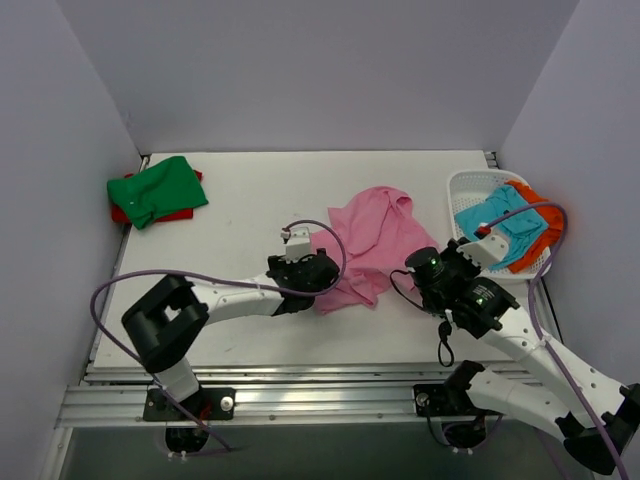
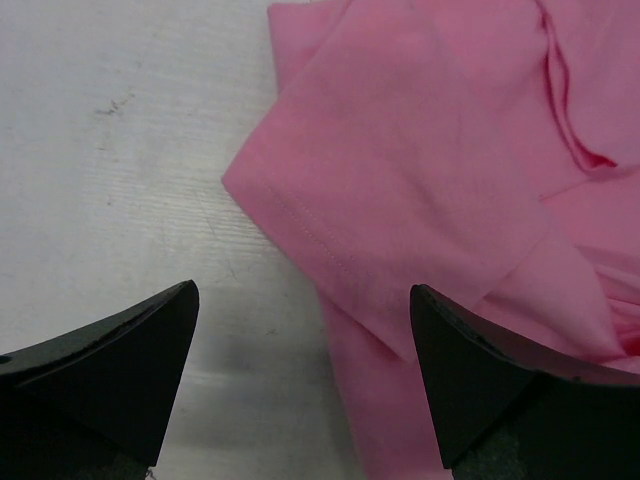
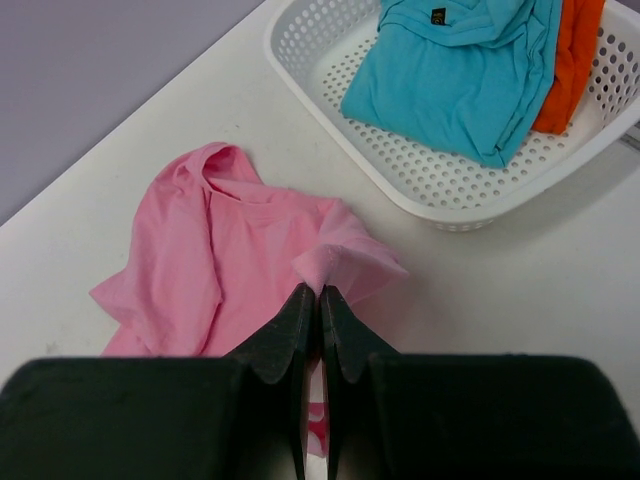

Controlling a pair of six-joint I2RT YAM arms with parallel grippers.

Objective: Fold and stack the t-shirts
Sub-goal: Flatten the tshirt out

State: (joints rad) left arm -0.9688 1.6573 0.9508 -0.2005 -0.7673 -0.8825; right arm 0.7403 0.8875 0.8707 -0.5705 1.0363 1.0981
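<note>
Right gripper (image 3: 320, 298) was pressed together, pinching a small peak of cloth at the near-right edge of the pink t-shirt (image 3: 230, 250). Left gripper (image 2: 303, 295) was spread wide, low over a sleeve hem on the shirt's left side; contact unclear. Pink t-shirt lay crumpled mid-bench, right of centre. Far-left corner held green t-shirt (image 1: 155, 188) on red t-shirt (image 1: 182, 214). Basket (image 1: 462, 183) by the right edge held teal t-shirt (image 1: 498, 222) and orange t-shirt (image 1: 543, 235). Risks: the thin pinch could slip on a pull. Left could close on doubled layers or miss the hem, bunching the cloth instead of spreading it.
</note>
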